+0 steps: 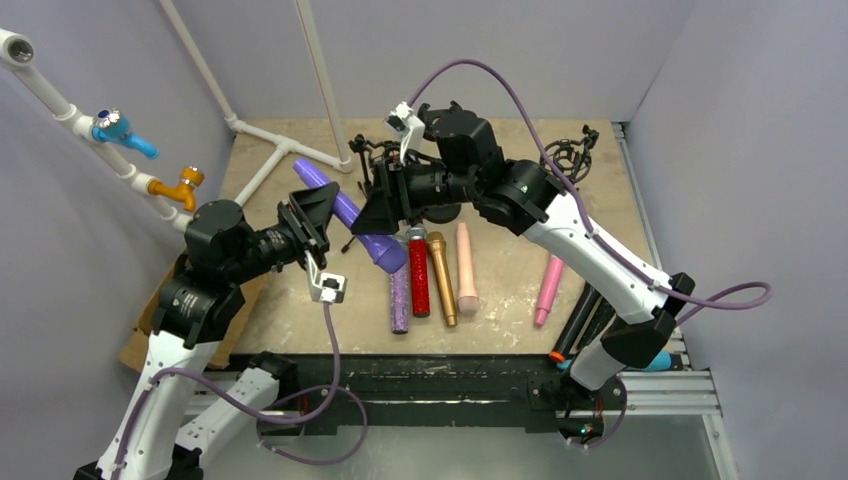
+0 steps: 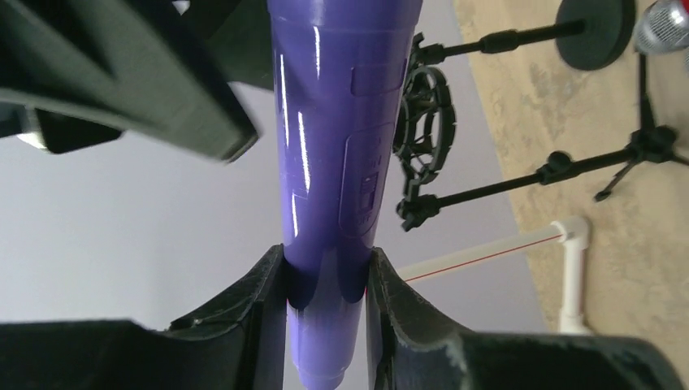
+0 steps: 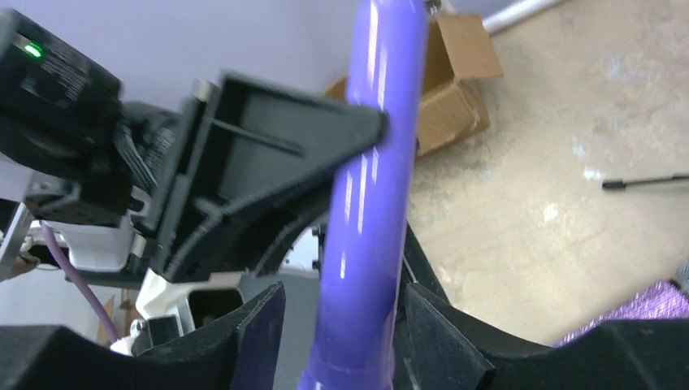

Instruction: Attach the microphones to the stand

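Bright even light, soft shadows — near foreground blurred (glare streaks)

This was a robotics lab cell rather than a lived-in room. The left arm (image 1: 190, 300) and right arm (image 1: 590, 250) stood on a slotted aluminium rail (image 1: 690, 395) at the near edge of a bare plywood counter (image 1: 510, 290), boxed in by plain grey-lilac walls (image 1: 90, 260). Purple cables (image 1: 330, 400) hung loose from the arms. The contents read as test props: white plastic pipes (image 1: 320, 70) carrying a blue tap (image 1: 125, 132) and an orange tap (image 1: 180, 185), bright microphones (image 1: 440, 280) in a row, small black stands (image 1: 570, 155), and a cardboard box (image 1: 145, 320) at the counter's left edge.
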